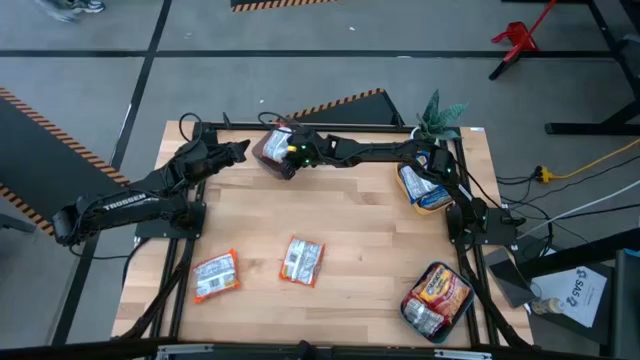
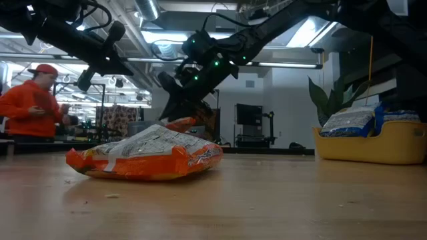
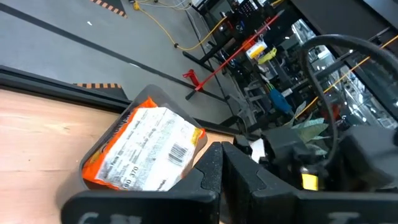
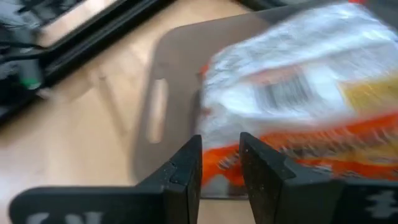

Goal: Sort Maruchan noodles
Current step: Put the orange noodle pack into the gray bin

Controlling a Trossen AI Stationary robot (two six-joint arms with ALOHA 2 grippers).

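An orange-and-white crinkly plastic noodle packet (image 4: 298,93) lies in a grey plastic tray (image 1: 272,150) at the table's far edge, left of centre. The right gripper (image 4: 221,168) reaches over it, fingers narrowly parted at the packet's edge; whether they pinch it, I cannot tell. The left gripper (image 3: 221,171), clenched and empty, waits just left of the tray. Two more orange packets (image 1: 215,275) (image 1: 301,260) lie near the front.
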